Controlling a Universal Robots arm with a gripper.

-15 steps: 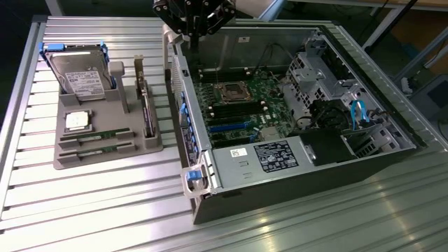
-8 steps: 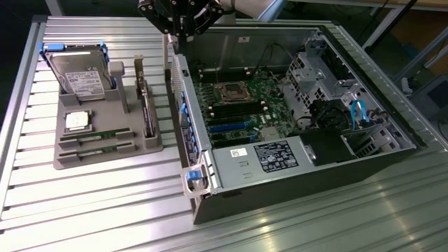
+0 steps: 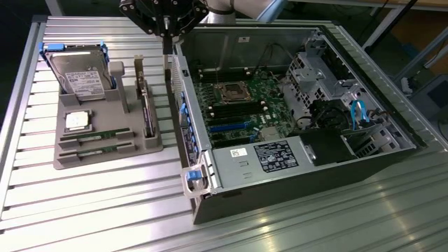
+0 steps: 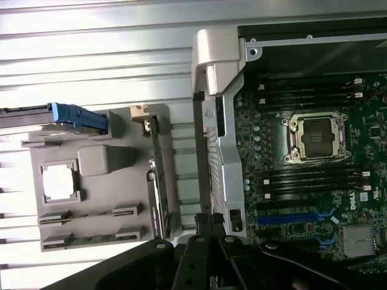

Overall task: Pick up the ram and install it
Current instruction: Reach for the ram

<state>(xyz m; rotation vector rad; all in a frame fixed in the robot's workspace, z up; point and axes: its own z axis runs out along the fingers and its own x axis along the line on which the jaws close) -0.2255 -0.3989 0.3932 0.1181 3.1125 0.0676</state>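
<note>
Two ram sticks are left unpicked in the tray, at nine o'clock from the case. The claw is closed, with nothing held.

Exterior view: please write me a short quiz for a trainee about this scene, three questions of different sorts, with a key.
1. True or false: the ram is already seated in the motherboard.
2. Where is the shut gripper? A) over the edge between the gray tray and the computer case; B) on the hard drive; C) deep inside the case.
3. What colour is the hard drive's caddy?
Key: 1 false, it lies in the gray tray; 2 A; 3 blue.
</note>
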